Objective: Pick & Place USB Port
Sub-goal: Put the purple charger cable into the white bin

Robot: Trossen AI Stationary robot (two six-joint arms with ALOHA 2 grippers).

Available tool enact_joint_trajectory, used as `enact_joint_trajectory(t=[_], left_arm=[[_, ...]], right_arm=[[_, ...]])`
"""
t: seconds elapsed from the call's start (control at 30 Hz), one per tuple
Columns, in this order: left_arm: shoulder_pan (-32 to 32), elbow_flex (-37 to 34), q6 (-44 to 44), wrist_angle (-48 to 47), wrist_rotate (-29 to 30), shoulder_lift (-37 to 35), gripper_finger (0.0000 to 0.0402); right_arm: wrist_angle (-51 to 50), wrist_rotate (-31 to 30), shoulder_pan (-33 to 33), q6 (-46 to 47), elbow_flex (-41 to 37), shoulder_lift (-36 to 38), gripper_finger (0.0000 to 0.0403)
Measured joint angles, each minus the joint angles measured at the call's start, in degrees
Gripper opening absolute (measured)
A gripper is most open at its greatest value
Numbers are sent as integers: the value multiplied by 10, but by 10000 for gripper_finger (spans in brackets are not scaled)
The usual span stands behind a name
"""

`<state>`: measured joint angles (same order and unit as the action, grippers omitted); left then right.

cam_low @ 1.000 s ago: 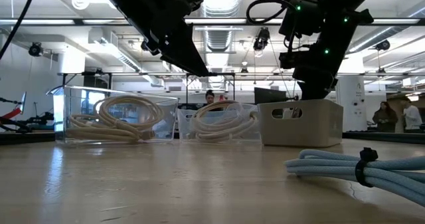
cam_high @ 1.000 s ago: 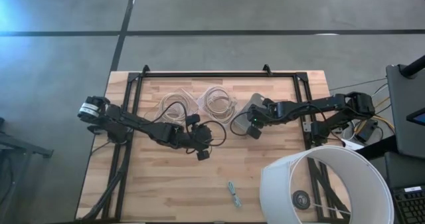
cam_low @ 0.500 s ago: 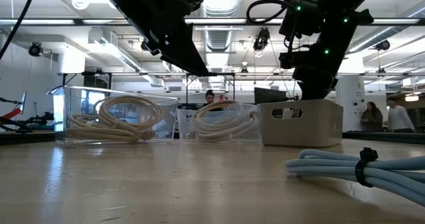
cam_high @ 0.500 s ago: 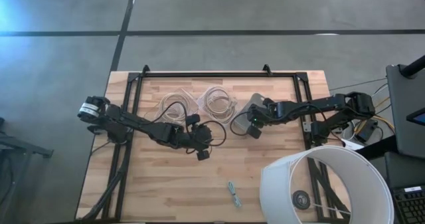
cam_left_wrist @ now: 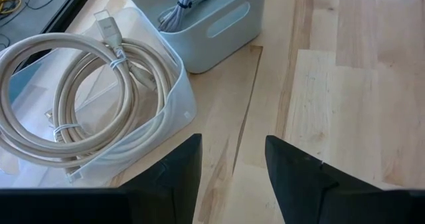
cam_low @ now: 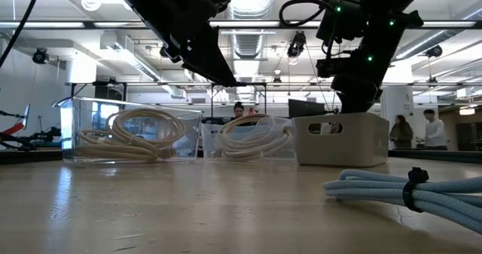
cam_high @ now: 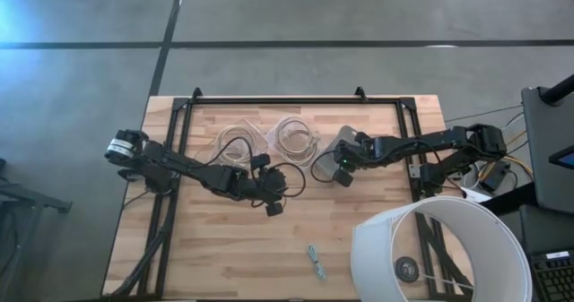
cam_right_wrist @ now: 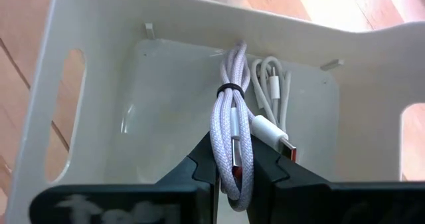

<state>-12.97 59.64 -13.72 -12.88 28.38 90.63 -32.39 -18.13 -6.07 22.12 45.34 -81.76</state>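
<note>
My right gripper (cam_high: 343, 168) hangs over the grey bin (cam_high: 346, 150) at the table's middle right, shut on a lilac braided USB cable bundle (cam_right_wrist: 231, 127) tied with a black band. A white cable (cam_right_wrist: 271, 117) lies on the bin's floor. My left gripper (cam_high: 273, 199) waits open above bare wood left of the bin, its fingers (cam_left_wrist: 192, 164) with nothing between them. A blue-grey cable bundle (cam_high: 315, 260) lies flat on the table near the front edge. My right gripper pinches the lilac bundle between its two fingers (cam_right_wrist: 201, 163), below the black band, at the strands (cam_right_wrist: 232, 174). The fingers slant steeply down from above and lie across the bundle. The bundle hangs below them inside the bin; whether its lower end touches the floor, I cannot tell.
Two clear containers (cam_high: 238, 141) (cam_high: 297, 133) holding coiled beige cables stand at the back of the table, left of the bin. A large white round shade (cam_high: 439, 253) overlaps the near right corner. A black frame (cam_high: 269, 100) borders the table.
</note>
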Motion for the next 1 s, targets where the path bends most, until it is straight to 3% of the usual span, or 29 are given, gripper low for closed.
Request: enact_joint_trajectory(t=[0.17, 0.6, 0.87, 1.0], left_arm=[[0, 0, 0, 0, 0, 0, 170], [0, 0, 0, 0, 0, 0, 170], [0, 0, 0, 0, 0, 0, 170], [0, 0, 0, 0, 0, 0, 170]], right_arm=[[1, 0, 0, -1, 0, 0, 56], [10, 0, 0, -2, 0, 0, 158], [0, 4, 0, -13, 7, 0, 168], [-86, 12, 2, 15, 45, 0, 163]])
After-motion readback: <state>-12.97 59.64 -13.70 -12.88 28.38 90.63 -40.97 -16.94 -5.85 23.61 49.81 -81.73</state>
